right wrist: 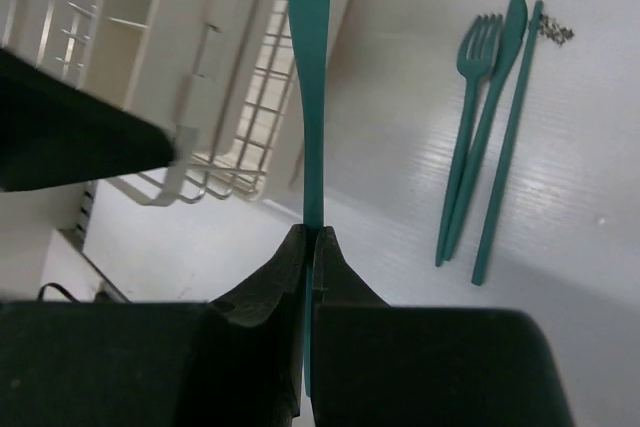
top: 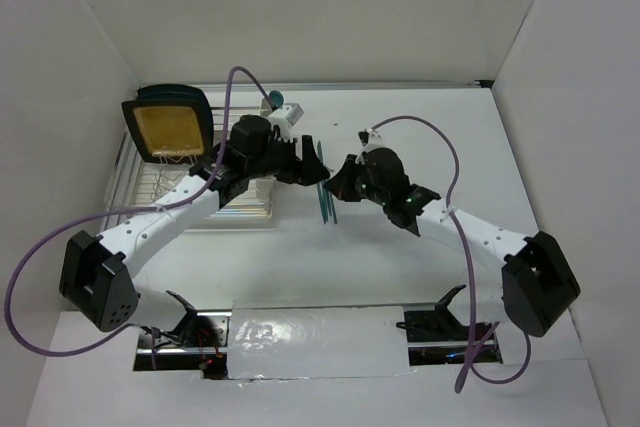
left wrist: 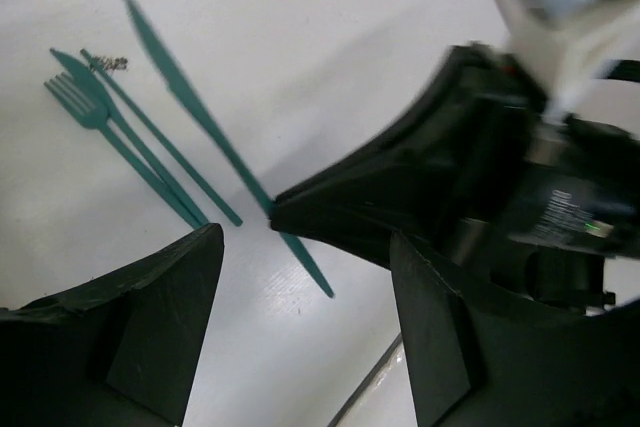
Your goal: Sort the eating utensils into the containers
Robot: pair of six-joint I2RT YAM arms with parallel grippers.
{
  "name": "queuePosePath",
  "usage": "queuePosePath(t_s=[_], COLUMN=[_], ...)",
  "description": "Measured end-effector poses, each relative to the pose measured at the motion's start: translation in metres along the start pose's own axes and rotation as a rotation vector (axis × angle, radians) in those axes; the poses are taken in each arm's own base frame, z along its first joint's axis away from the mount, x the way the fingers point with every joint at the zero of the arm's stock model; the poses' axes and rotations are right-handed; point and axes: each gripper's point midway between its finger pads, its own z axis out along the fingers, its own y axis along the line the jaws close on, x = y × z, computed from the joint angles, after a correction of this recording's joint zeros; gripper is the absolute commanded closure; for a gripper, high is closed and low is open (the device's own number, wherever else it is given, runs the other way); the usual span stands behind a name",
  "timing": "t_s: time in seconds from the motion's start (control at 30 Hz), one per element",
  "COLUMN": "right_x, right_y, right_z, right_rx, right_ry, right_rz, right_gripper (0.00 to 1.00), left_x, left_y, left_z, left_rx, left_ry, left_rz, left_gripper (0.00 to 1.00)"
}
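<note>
- The right gripper [right wrist: 312, 237] is clenched on the handle of a teal knife [right wrist: 310, 97], holding it off the bench [right wrist: 580, 67] with the blade pointing away from the wrist.
- The knife is just beside the wire dish rack [right wrist: 240, 117] and its cream-white containers [right wrist: 225, 37].
- The left gripper [left wrist: 305, 247] is released, jaws wide, holding nothing.
- A fork [right wrist: 470, 137], a second knife [right wrist: 492, 127] and a thin utensil [right wrist: 508, 147] lie side by side on the bench.
- A label [left wrist: 560, 217] on the right arm is too blurred to read.
</note>
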Motion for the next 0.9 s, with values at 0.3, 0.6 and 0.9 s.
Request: queuePosePath(t_s=[0.3,0.6,0.9], right_x=[-0.029,-0.025,-0.033], right_y=[0.026,0.037,0.051], right_z=[-0.029,-0.033,-0.048], right_rx=[-0.089,-0.135,-0.188], right_ry=[-0.096,-0.081,-0.106], right_rz=[-0.007,-0.006,-0.010], right_gripper=[1.00,1.00,1.00], left_x=[0.008,-0.010,-0.004], left_y=[0.008,-0.005,0.000], left_z=[0.024,0.036,0.053], left_rx=[-0.108,-0.105,-0.128], left_ry=[0.008,-0.032,-0.012], left_rz=[-0.071,-0.095,-0.103], left_gripper=[0.22,0.28,0.60])
